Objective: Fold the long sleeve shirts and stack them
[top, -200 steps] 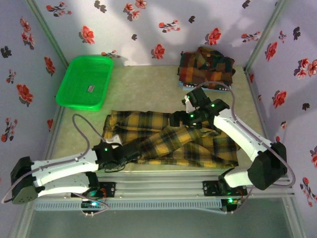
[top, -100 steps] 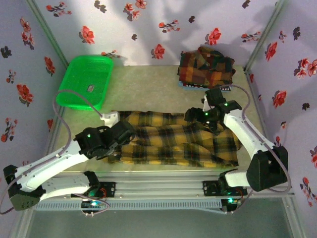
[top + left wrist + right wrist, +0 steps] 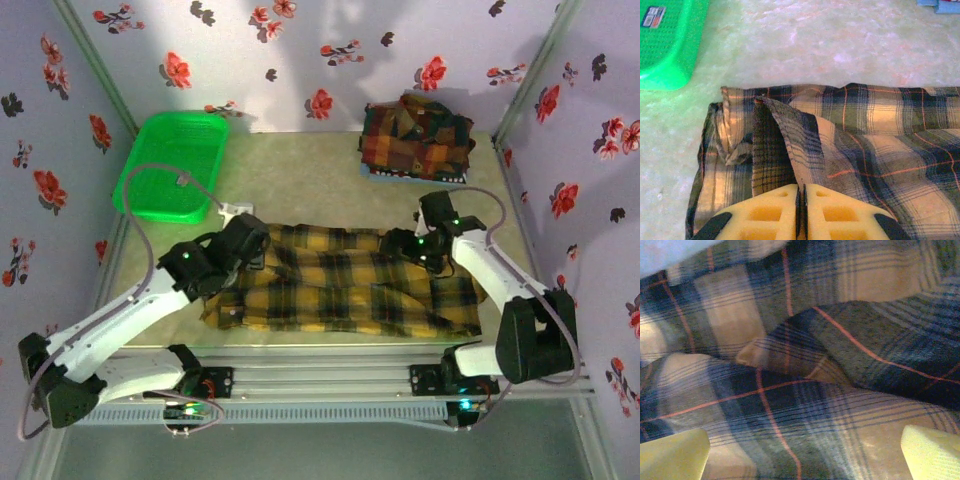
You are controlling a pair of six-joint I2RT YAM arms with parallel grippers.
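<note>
- Looks to be mid-fold on the mustard-yellow shirt (image 3: 350, 295), spread lengthwise across the middle of the tabletop (image 3: 300, 180) between the two arms.
- At the left tool (image 3: 801, 192): clenched on a raised ridge of that shirt's cloth near its left end (fabric running straight up into the closed pads).
- At the right tool (image 3: 802, 452): released, fingers wide apart, hovering low over rumpled plaid toward the shirt's right side, grasping nothing.
- Judged next: carry the pinched cloth across onto the body of the shirt, lay it flat, then let go. Calls for the rest of the garment not dragging along (a likely job for the free right tool, pinning or taking a second edge).
- At the far right: a folded pile of red, orange and dark green check shirts (image 3: 415, 140), well apart from the yellow one. Stacking not yet done for this one.
- At the far left: a green basket (image 3: 170, 165), near the shirt's corner but apart from it.
- Hard to tell whether the pinched part is a sleeve or a side hem.
- Cannot make out collar or buttons, nor count the shirts in the pile.
- Partly hidden under the left arm in the top view: the shirt's left end.
</note>
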